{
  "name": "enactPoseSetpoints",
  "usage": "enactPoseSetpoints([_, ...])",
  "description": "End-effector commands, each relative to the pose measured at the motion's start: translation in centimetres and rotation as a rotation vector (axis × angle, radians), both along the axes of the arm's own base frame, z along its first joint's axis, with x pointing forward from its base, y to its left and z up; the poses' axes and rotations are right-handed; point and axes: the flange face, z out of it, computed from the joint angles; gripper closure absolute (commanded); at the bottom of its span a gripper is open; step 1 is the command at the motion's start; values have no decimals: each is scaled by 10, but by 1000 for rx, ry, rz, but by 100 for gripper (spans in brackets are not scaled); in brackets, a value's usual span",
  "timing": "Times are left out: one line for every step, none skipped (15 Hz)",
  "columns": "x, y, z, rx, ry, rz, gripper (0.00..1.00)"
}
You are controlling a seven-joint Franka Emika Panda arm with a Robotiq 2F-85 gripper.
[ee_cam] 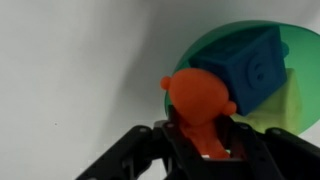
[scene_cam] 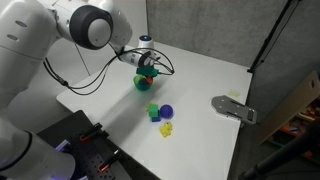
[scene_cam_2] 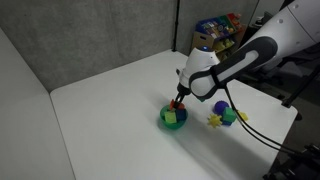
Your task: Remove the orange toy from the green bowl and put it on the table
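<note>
My gripper [ee_cam: 206, 138] is shut on the orange toy [ee_cam: 198, 98], a knobby orange-red piece that sticks out between the two black fingers. In the wrist view the green bowl [ee_cam: 216, 42] lies just past the toy and holds a blue block [ee_cam: 248, 66] and a yellowish piece [ee_cam: 291, 102]. In an exterior view the gripper [scene_cam_2: 181, 93] holds the orange toy [scene_cam_2: 180, 101] just above the far rim of the green bowl [scene_cam_2: 164, 120]. In an exterior view the gripper [scene_cam: 148, 64] hangs right over the bowl [scene_cam: 141, 84]. The white table [scene_cam_2: 110, 110] lies under everything.
Next to the bowl lie a green block [scene_cam: 153, 110], a blue toy [scene_cam: 166, 111] and a yellow toy [scene_cam: 167, 128]; they also show in an exterior view [scene_cam_2: 222, 113]. A grey flat object [scene_cam: 233, 108] lies near the table's edge. A grey wall stands behind the table.
</note>
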Motion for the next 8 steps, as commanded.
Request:
enactPoseSetpoints([1, 1, 17, 16, -15, 11, 87])
enactPoseSetpoints([0, 2, 22, 18, -20, 10, 89])
enactPoseSetpoints([0, 3, 26, 19, -26, 10, 89])
enactPoseSetpoints([-1, 3, 33, 19, -35, 10, 89])
enactPoseSetpoints([-1, 3, 40, 19, -42, 8, 90])
enactPoseSetpoints([-1, 1, 47, 16, -46, 4, 90])
enactPoseSetpoints([-1, -2, 54, 11, -51, -6, 89])
enactPoseSetpoints([-1, -6, 60, 5, -52, -16, 89])
